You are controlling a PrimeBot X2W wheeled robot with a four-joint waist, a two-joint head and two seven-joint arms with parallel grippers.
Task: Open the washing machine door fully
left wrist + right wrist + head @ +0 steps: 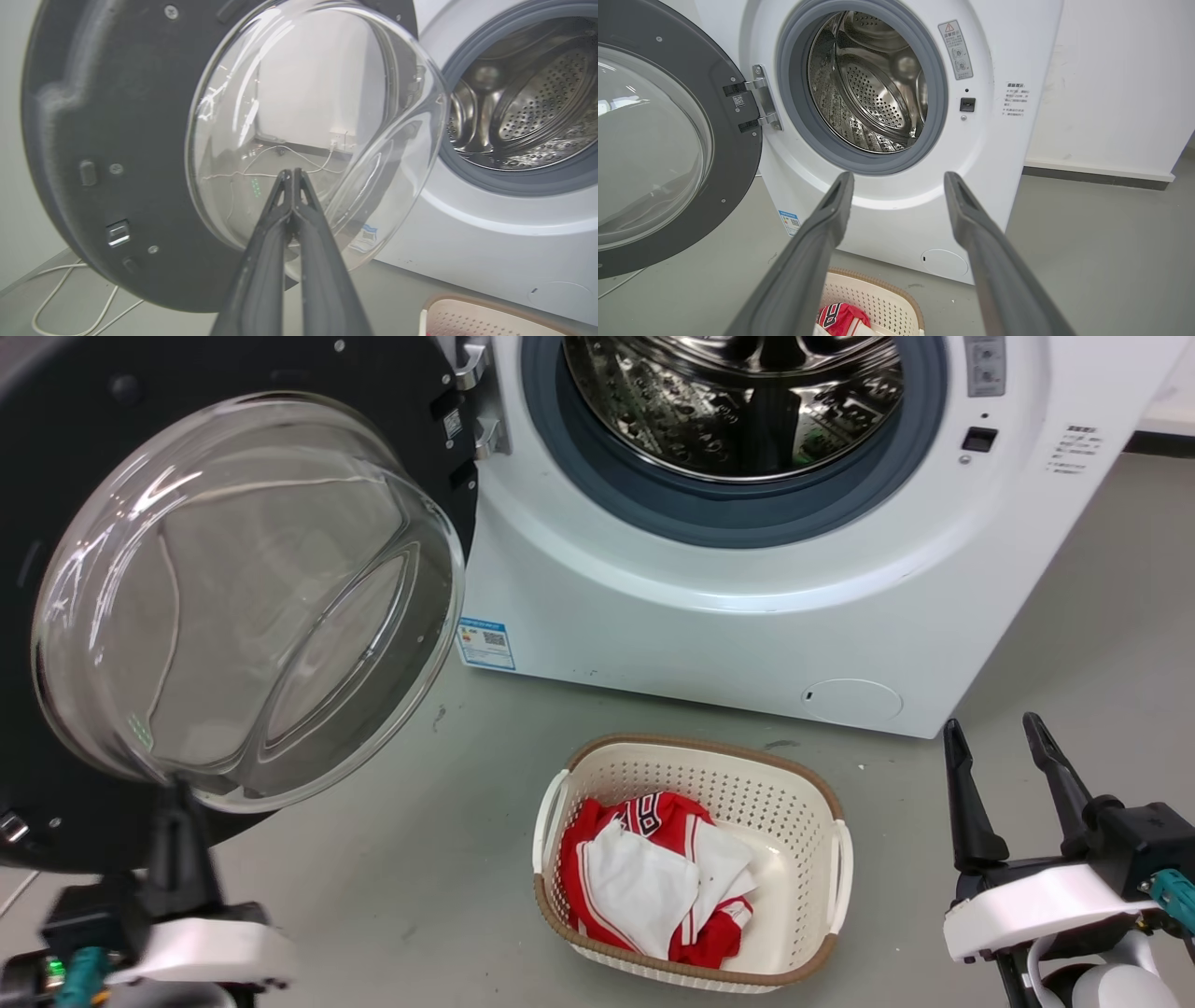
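Nearest, lower left of the head view: left gripper (174, 798), its 2 fingers pressed together, clenched on nothing I can see. In the left wrist view the joined tips sit in front of the lower part of the door's glass bowl; cannot tell whether they touch. Lower right: right gripper (991, 728), released, 2 fingers spread with a clear gap, pointing toward the machine and well apart from it. On the grey floor (420, 877) between the 2 grippers: 1 cream perforated basket (747, 784) with a brown rim, red-and-white clothing (653, 887) bunched in its left half. The basket stands just in front of the washing machine (747, 616), not touching it. Washing machine door (243, 597): swung out to the left of the machine, off the opening, inner face and domed bowl turned toward the head camera. It hangs on a metal hinge (478, 401) at the left edge of the opening, lower edge above the floor. Opening uncovered: grey rubber ring (738, 518) around the steel drum (738, 401), perforated metal visible inside. Front panel: blue sticker (485, 644) lower left, small round flap (851, 700) lower right. Farther: white cable (70, 298) on the floor behind the door in the left wrist view; white wall (1111, 70) right of the machine in the right wrist view.
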